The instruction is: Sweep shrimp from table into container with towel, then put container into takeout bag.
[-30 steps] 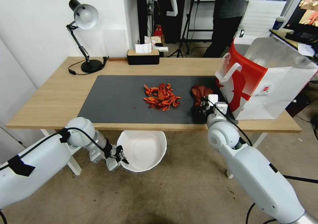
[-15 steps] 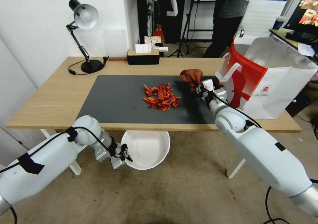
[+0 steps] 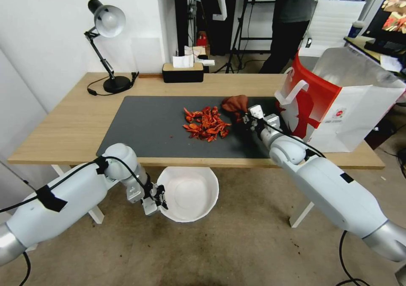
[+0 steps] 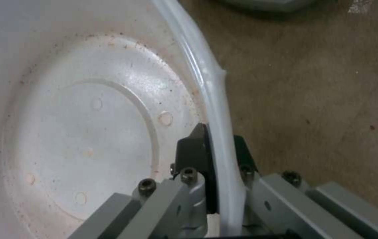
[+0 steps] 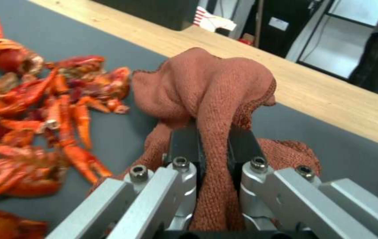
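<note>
Towel is pinched in the right pincer just beside the shrimp on the surface, seemingly for sweeping, while the container is clamped by its rim in the left pincer below the near edge as a catcher.

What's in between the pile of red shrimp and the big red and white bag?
In the head view, the right gripper sits there, shut on the towel, over the dark mat, between the shrimp and the takeout bag.

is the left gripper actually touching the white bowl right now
Touching. In the left wrist view the left gripper has one finger on each side of the container rim, pinching its thin wall.
</note>
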